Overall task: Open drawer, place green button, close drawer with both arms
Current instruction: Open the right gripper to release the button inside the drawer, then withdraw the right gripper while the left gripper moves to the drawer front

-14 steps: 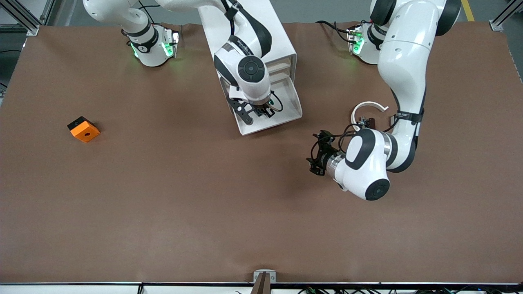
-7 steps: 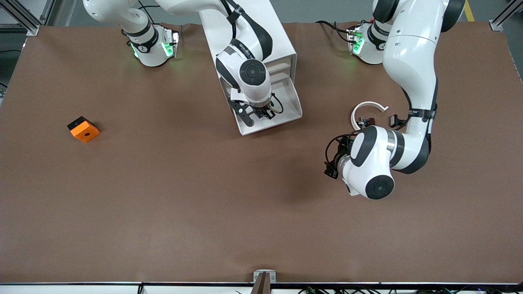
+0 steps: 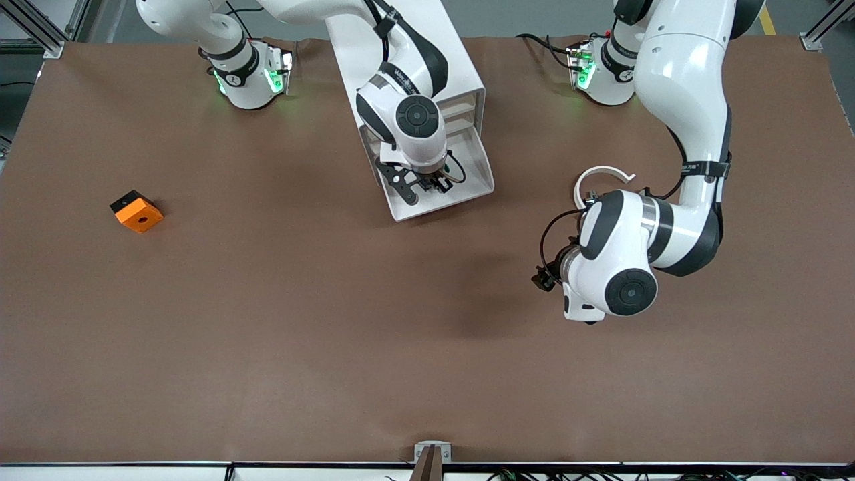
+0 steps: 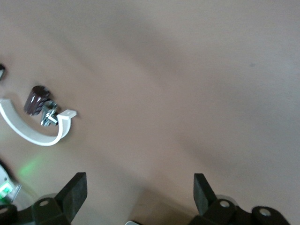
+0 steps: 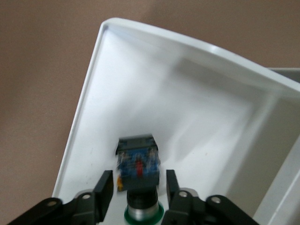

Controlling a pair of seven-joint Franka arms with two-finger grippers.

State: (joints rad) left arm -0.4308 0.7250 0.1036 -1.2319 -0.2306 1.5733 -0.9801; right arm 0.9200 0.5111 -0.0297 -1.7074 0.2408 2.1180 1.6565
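The white cabinet [image 3: 461,73] stands at the table's back with its bottom drawer [image 3: 477,190] pulled open. My right gripper [image 3: 431,184] hangs over the open drawer. In the right wrist view the button [image 5: 138,161], a blue and black body with a green-ringed cap, lies in the drawer [image 5: 197,108] between the fingers of my right gripper [image 5: 138,187], with a small gap on each side. My left gripper [image 4: 140,187] is open and empty over bare table; in the front view its hand [image 3: 544,277] is mostly hidden under the wrist.
A white curved piece [image 3: 601,172] with small dark parts lies beside the left arm; it also shows in the left wrist view [image 4: 28,131]. An orange cube [image 3: 137,211] sits toward the right arm's end of the table.
The left arm has swung away from the drawer toward its own end of the table and turned its wrist. The right gripper has stayed over the drawer with little movement.
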